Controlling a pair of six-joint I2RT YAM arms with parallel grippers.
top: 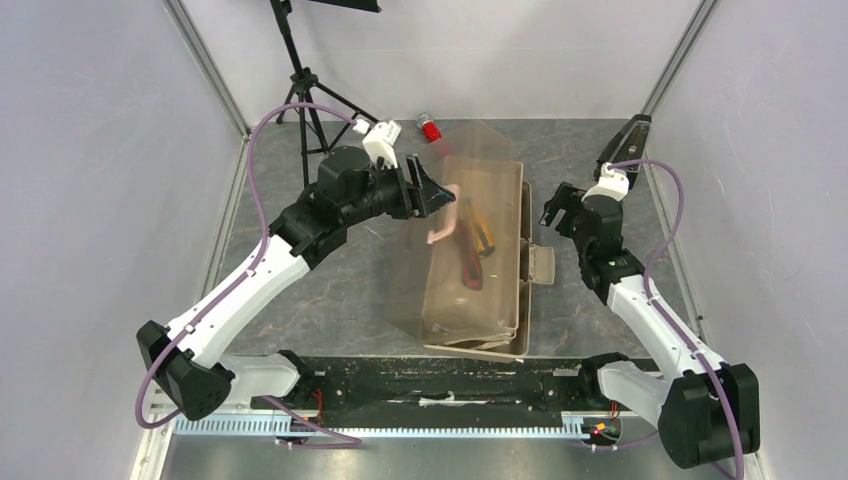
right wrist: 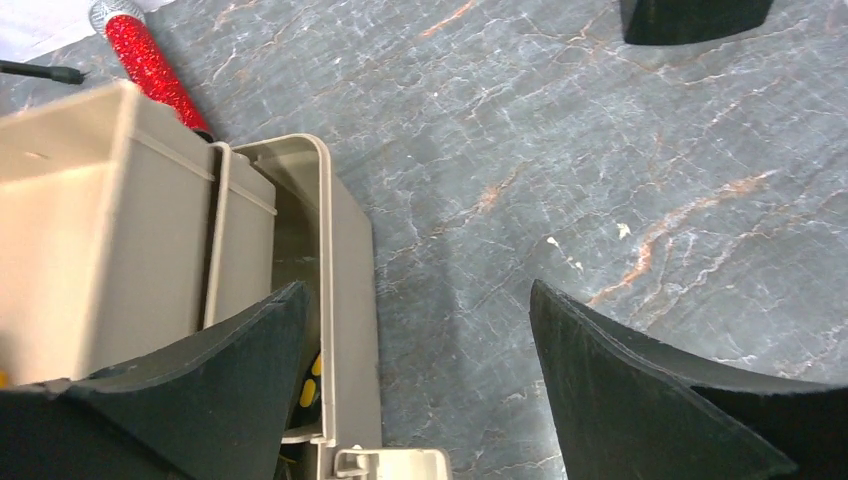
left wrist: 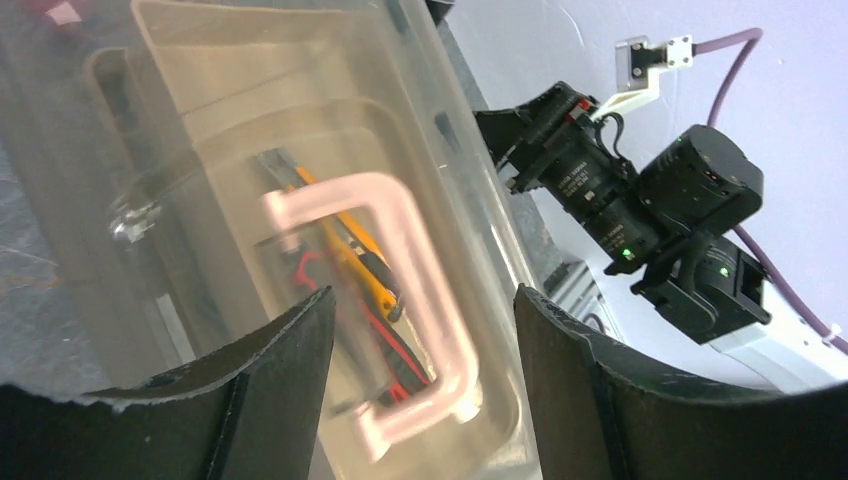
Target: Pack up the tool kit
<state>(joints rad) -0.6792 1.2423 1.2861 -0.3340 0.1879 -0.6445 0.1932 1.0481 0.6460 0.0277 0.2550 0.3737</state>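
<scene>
Gaping wide, the jaws of the left gripper (left wrist: 422, 297) are seen with nothing clamped between them. The cream lid handle (left wrist: 440, 310) of the toolbox (top: 519, 240) is framed in the gap just beyond the fingertips; whether it is touched cannot be told. Past that handle, through the translucent lid (left wrist: 250, 90), an orange utility knife (left wrist: 355, 245) and a red utility knife (left wrist: 395, 345) are seen lying side by side inside the box. The lid is seen in the overhead view, raised and tilted up over the box.

The right gripper (right wrist: 417, 287) is likewise spread fully, and nothing is held. Bare table (right wrist: 600, 150) is seen between its jaws, while the toolbox wall is seen just inside one finger. Ahead of the jaws, a red glittery cylinder (right wrist: 150, 65) lies against the box's far side, and a black metronome (right wrist: 695, 20) stands well apart.
</scene>
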